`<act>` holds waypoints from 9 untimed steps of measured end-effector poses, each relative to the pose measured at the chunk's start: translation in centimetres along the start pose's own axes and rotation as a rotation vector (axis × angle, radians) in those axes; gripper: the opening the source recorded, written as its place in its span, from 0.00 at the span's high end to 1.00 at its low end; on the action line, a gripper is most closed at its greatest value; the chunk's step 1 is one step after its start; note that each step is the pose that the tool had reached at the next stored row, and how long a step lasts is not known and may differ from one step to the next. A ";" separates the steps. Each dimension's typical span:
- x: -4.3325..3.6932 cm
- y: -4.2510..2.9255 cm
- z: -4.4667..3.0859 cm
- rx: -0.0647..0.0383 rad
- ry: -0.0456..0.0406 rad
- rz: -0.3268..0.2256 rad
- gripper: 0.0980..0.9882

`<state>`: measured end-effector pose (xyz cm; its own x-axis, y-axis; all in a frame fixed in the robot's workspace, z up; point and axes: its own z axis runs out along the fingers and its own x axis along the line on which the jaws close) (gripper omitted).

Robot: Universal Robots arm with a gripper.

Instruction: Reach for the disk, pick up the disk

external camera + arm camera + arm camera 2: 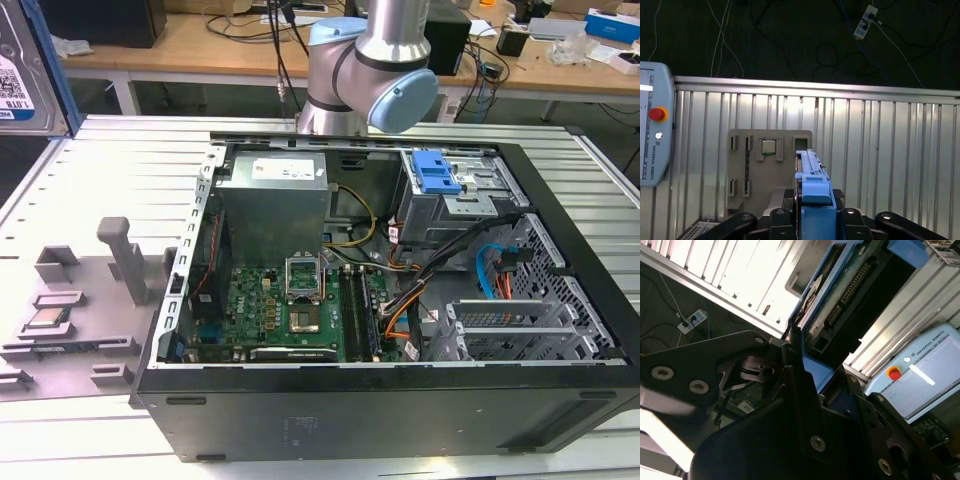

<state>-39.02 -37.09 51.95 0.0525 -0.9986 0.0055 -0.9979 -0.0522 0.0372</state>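
A slatted aluminium table [120,170] in a workshop carries an open computer case [400,400] laid on its side, so that its boards and drive bays face upward, where the arm [370,70] can reach them from above. Beside the case, toward the exterior view's left, a grey fixture plate [90,300] has shaped pockets that give each loose part its own fixed spot; a small square processor chip [48,320] sits in one of them. The disk [22,70] is not resting on anything. It shows at the exterior view's left edge, label outward, apparently raised clear of the table. In the first wrist view the disk [810,172] stands edge-on over the fixture plate [747,170], with the gripper [814,207] clamped on it, a black jaw on either side of the blue rail. Gripping across the thin body probably keeps the pressure on flat, parallel faces. The second wrist view shows the disk [840,295] with its circuit-board side exposed. The pick looks done.
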 end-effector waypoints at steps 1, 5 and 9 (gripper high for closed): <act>0.00 0.00 0.00 0.000 0.0000 0.000 0.69; 0.06 -1.22 -0.06 0.000 0.0002 0.000 0.69; 0.13 -2.43 -0.10 0.000 0.0003 0.000 0.69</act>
<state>-36.59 -37.09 51.96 0.0524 -0.9986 0.0059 -0.9979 -0.0522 0.0372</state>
